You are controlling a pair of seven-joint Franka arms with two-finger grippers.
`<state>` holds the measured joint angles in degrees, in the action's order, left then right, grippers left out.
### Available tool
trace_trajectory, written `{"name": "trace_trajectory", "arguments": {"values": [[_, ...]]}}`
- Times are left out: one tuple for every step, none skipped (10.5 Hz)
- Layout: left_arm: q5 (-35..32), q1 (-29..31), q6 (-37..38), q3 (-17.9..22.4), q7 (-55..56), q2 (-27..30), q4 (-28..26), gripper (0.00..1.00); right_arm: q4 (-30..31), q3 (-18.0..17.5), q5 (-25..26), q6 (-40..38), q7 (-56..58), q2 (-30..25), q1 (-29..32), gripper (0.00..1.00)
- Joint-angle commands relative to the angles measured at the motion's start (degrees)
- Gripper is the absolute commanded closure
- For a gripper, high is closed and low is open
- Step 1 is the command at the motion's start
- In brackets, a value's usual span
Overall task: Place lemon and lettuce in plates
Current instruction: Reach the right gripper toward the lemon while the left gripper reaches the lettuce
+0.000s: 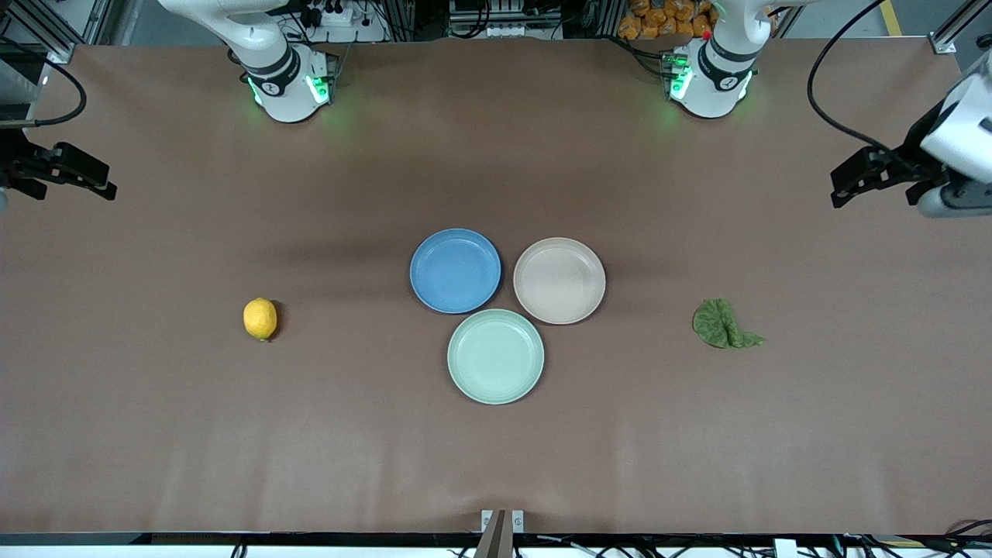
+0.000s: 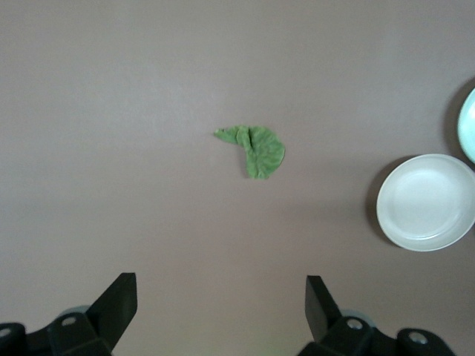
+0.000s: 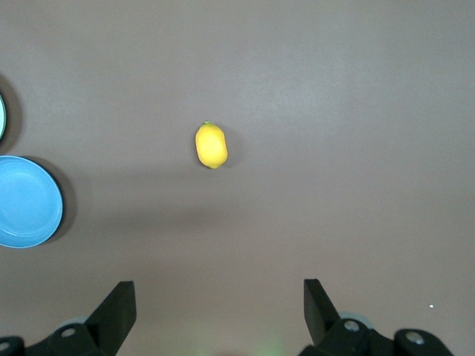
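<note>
Here, lemon, lettuce, plates unlabelled

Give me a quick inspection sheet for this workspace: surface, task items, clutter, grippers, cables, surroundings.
Surface: brown table, bare apart from the items below.
Job's things: lemon toward the right arm's end; lettuce toward the left arm's end; blue plate and beige-pink plate side by side at centre, both empty.
Clutter: mint-green plate, empty, nearer the front camera.
Grippers: left gripper open, above the lettuce; right gripper open, above the lemon.
Cables: black cable by the left arm.
Surroundings: arm bases, frame rails.
</note>
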<state>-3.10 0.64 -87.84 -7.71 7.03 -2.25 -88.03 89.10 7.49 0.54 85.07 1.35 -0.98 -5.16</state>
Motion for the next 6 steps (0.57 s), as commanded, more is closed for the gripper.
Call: {"name": "trace_trajectory", "arguments": {"values": [[-1.12,0.15,-4.67,-0.29,-0.45,-3.63,-5.02,0.0,-0.86,0.25,-0.72,-0.96,-0.04,0.72,-0.46,0.0],[-1.03,0.15,-8.19,-0.29,-0.35,-5.64,-7.14,0.0,-0.34,0.07,-0.72,-0.7,0.05,0.72,-0.55,0.0],[-1.12,0.07,-10.14,-0.29,-0.26,-8.71,-7.51,0.0,0.8,0.07,-0.72,-0.35,0.05,1.24,-0.64,0.0],[-1.2,0.07,-12.07,-0.29,-0.35,-11.87,-7.51,0.0,1.42,-0.01,-0.72,0.0,0.05,2.55,-0.9,0.0],[-1.9,-0.11,-14.96,-0.29,-0.7,-15.47,-7.51,0.0,1.86,-0.02,-0.72,1.23,0.05,4.3,-1.43,0.0],[-4.0,-0.46,-18.56,-0.29,-0.53,-19.25,-7.6,0.0,2.48,-0.19,-0.72,2.81,0.05,5.54,-2.21,0.0]]}}
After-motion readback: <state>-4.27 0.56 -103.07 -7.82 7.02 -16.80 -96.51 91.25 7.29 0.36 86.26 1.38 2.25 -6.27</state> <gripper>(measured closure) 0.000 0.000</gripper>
